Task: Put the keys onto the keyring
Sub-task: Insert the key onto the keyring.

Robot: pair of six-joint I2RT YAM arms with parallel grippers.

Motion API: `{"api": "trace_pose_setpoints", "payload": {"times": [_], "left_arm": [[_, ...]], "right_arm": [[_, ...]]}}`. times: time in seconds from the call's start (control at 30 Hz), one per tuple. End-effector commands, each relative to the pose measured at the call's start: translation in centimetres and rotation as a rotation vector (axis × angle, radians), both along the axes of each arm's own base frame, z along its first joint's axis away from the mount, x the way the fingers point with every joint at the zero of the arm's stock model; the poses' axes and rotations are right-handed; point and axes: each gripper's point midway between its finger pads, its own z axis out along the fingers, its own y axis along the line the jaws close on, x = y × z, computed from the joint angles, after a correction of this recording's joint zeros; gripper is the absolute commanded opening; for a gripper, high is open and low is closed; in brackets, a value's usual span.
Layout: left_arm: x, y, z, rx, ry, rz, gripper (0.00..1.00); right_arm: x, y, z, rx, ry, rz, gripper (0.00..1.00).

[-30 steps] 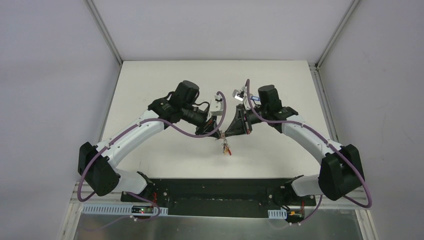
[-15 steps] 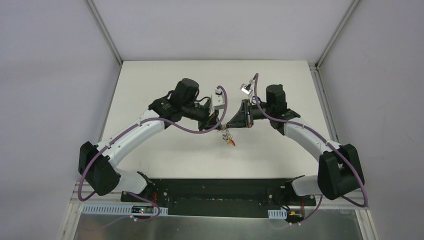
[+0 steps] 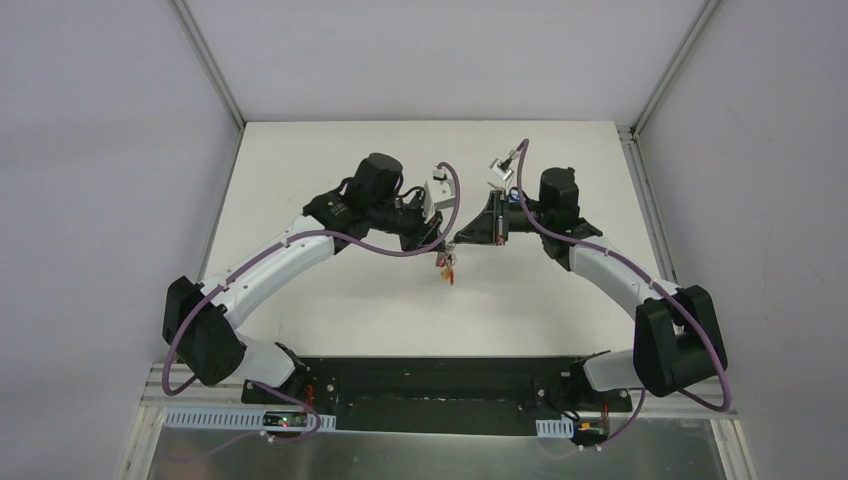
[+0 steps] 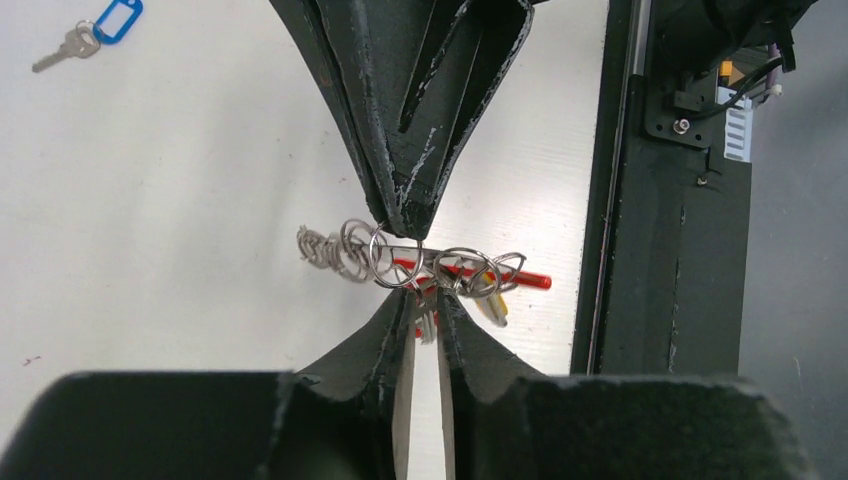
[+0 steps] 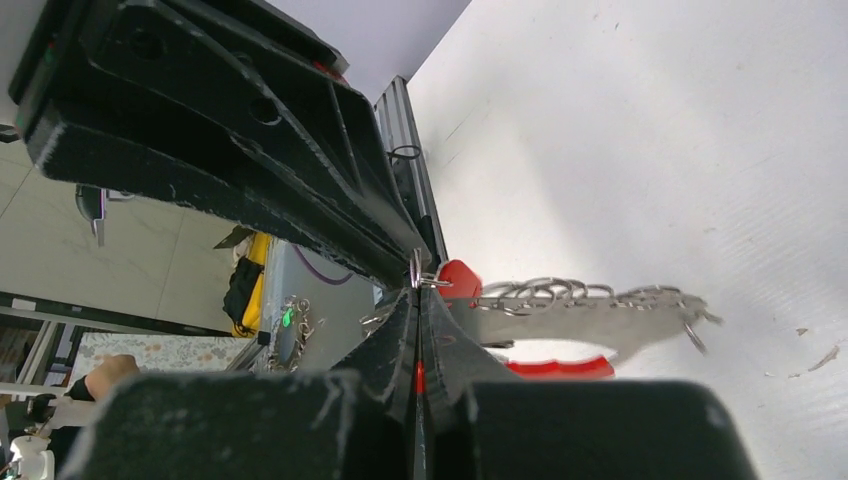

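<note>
Both arms meet over the middle of the worktop [image 3: 330, 170], hand tips facing each other.

Right hand [image 4: 405, 215]: your fingers [image 5: 440, 340] are pressed together with no gap, nipped on a small wire ring of the keyring [image 4: 450, 268]. From the left wrist camera you see this hand coming down from above, its tip right on the loop.

Left hand [image 4: 422, 305]: your fingers [image 4: 380, 350] stand a little apart, and a narrow slit of worktop shows between them. The tips sit just under the keyring, touching or nearly touching its rings. A silver piece lies at the mouth of the slit; you cannot tell whether it is still pinched.

Keyring: it sits between the two hand tips, lying roughly level. The red half points toward the arm bases. The grey half carries a row of wire rings bunched along it. From the top camera it appears as a small red and yellow cluster just on the near side of the tips.

Keys [image 4: 493, 303]: an orange-yellow tag and a silver blade hang at the loop beside the left fingertips.

Blue-tagged key [image 4: 95, 28]: it lies flat on the worktop, well apart from the hands.
</note>
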Motion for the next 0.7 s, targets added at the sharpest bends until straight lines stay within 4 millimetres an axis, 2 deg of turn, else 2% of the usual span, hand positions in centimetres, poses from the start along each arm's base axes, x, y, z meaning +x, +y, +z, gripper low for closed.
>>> {"api": "trace_pose_setpoints", "payload": {"times": [0.0,0.4,0.67], "left_arm": [[0.5,-0.7,1.5,-0.024,-0.012,0.025,0.18],[0.6,0.6,3.2,-0.106,0.033,0.046,0.32],[0.5,-0.8,3.1,-0.173,0.18,0.061,0.37]], "right_arm": [[0.8,0.1,1.4,0.042,-0.073,-0.024,0.0],[-0.5,-0.9,2.3,0.086,-0.266,0.055,0.0],[-1.2,-1.0,3.0,0.105,-0.305,0.082,0.0]]}}
